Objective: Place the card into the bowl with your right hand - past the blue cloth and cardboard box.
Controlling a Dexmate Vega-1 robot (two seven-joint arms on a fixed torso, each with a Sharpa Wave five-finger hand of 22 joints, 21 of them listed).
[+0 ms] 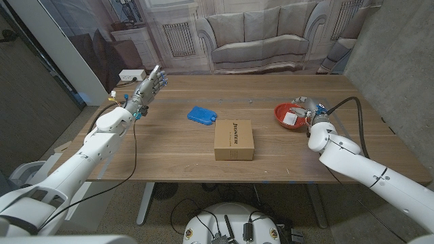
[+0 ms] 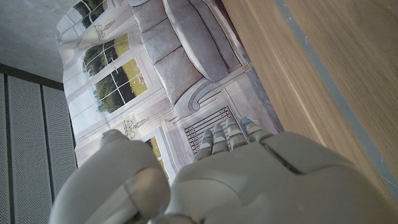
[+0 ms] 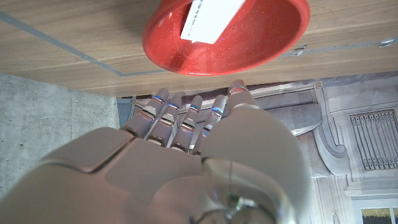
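The red bowl (image 1: pixel 288 116) sits on the table's right side, and a white card (image 1: pixel 290 118) lies inside it. In the right wrist view the card (image 3: pixel 211 17) leans within the bowl (image 3: pixel 249 43), apart from my fingers. My right hand (image 1: pixel 310 112) hovers just at the bowl's right edge, fingers partly open and holding nothing. My left hand (image 1: pixel 149 88) is raised over the table's far left corner, fingers spread and empty. A blue cloth (image 1: pixel 201 115) and a cardboard box (image 1: pixel 234 139) lie mid-table, left of the bowl.
The wooden table (image 1: pixel 169 149) has bare surface at left and front. A small white box (image 1: pixel 131 74) stands behind the far left corner. A printed backdrop of a sofa (image 1: pixel 261 34) hangs beyond the table.
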